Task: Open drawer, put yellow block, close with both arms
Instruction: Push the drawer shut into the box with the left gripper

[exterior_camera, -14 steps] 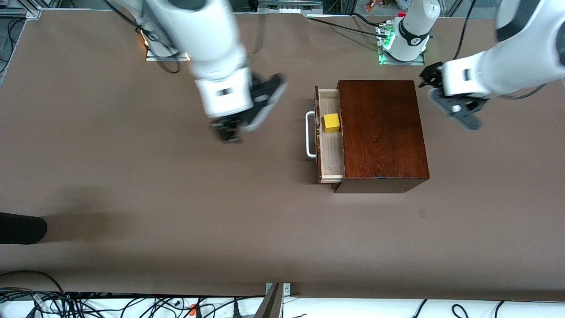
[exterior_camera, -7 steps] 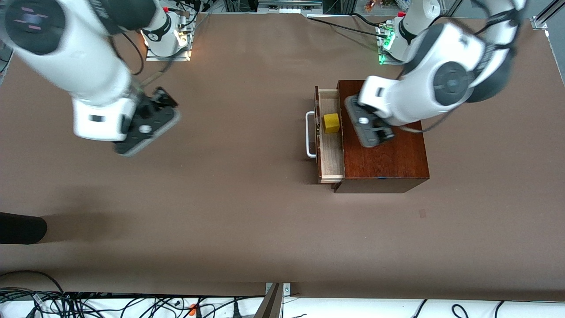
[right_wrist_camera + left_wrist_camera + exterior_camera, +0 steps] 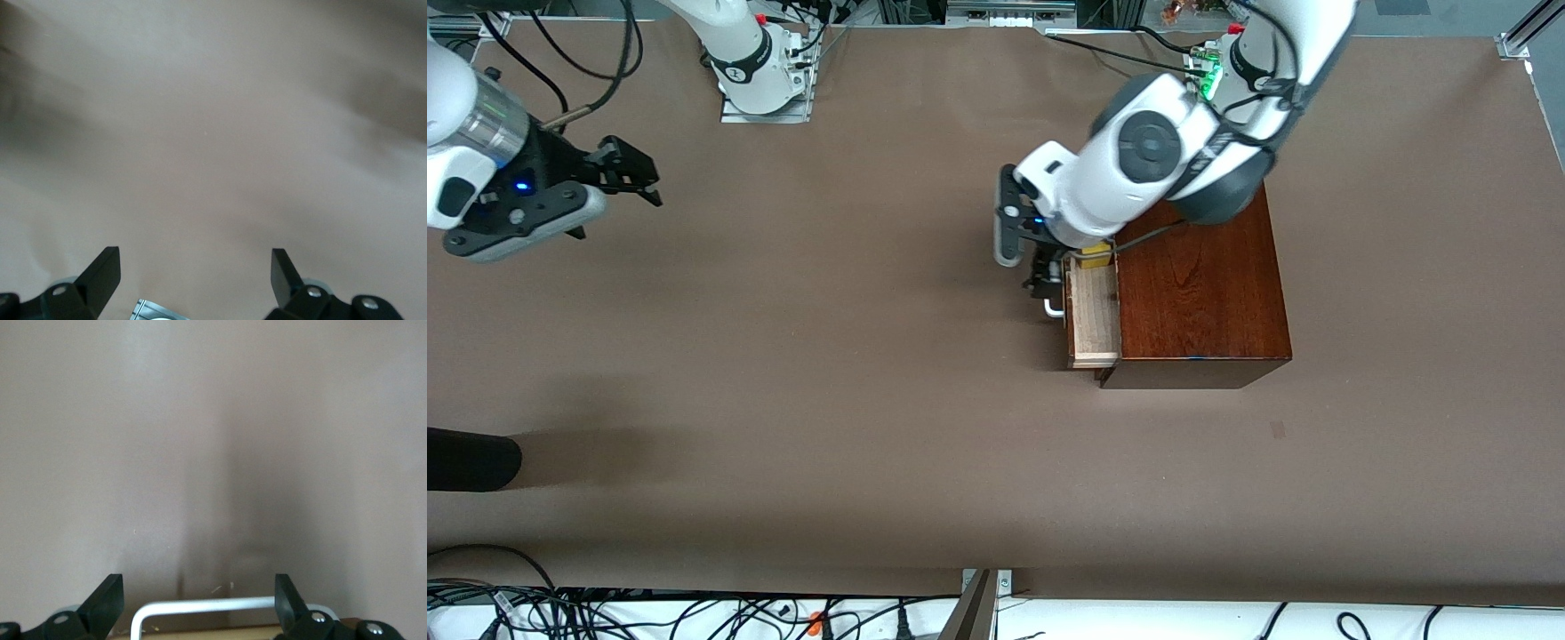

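The dark reddish-brown box [image 3: 1200, 284] stands toward the left arm's end of the table. Its drawer [image 3: 1094, 320] is pulled out a little, showing the pale tray. Only a sliver of the yellow block [image 3: 1093, 259] shows in the tray under the left wrist. My left gripper [image 3: 1042, 280] is open just in front of the drawer at the white handle [image 3: 1055, 309]. In the left wrist view the handle [image 3: 227, 605] lies between the spread fingers of that gripper [image 3: 199, 600], untouched. My right gripper [image 3: 636, 173] is open and empty over bare table at the right arm's end; it also shows in the right wrist view [image 3: 193, 273].
A black object [image 3: 471, 458] juts in at the table edge at the right arm's end. The arm base plates [image 3: 765, 107] stand along the farthest table edge. Cables [image 3: 605, 613] lie below the nearest edge. A metal plate corner [image 3: 153, 310] shows in the right wrist view.
The left arm swung from beside the box, across its top, down to the drawer front. The right arm drew back toward its own end of the table. The drawer has not moved.
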{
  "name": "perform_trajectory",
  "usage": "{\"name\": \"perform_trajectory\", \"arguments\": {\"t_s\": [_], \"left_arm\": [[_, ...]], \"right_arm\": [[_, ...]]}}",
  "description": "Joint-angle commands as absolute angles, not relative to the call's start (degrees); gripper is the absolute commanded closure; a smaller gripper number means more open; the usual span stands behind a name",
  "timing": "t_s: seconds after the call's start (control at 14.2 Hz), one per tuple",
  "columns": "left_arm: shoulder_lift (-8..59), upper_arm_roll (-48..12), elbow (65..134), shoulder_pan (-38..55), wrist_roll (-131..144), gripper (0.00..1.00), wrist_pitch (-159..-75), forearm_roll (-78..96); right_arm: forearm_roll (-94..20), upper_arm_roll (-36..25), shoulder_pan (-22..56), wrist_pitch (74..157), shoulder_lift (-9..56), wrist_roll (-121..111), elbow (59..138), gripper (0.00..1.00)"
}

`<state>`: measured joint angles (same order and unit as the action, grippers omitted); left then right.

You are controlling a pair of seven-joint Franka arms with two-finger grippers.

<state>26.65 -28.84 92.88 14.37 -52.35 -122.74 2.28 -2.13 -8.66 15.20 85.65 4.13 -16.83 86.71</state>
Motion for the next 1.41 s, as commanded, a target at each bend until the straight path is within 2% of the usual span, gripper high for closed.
{"name": "perform_trajectory", "arguments": {"t_s": [0.0, 0.49, 0.92, 1.34], "left_arm": [[28.9, -28.9, 95.5, 15.1, -55.6, 0.0, -128.1, -2.6], [31.9, -28.7, 99.2, 15.2, -55.6, 0.0, -129.9, -8.8], [31.0, -28.7, 98.6, 10.3, -60.9, 0.0, -120.9, -9.7], [31.0, -28.7, 98.4, 6.8, -64.1, 0.0, -117.6, -9.7]], "right_arm": [[-3.3, -10.5, 15.5, 88.8, -0.3, -15.6, 94.6, 0.0], [-1.9, -12.2, 15.2, 91.8, 1.1, -11.1, 91.6, 0.0], [-1.6, -13.2, 15.3, 92.1, 1.3, -11.9, 91.0, 0.0], [-1.5, -13.3, 15.2, 92.1, 3.0, -11.5, 89.3, 0.0]]}}
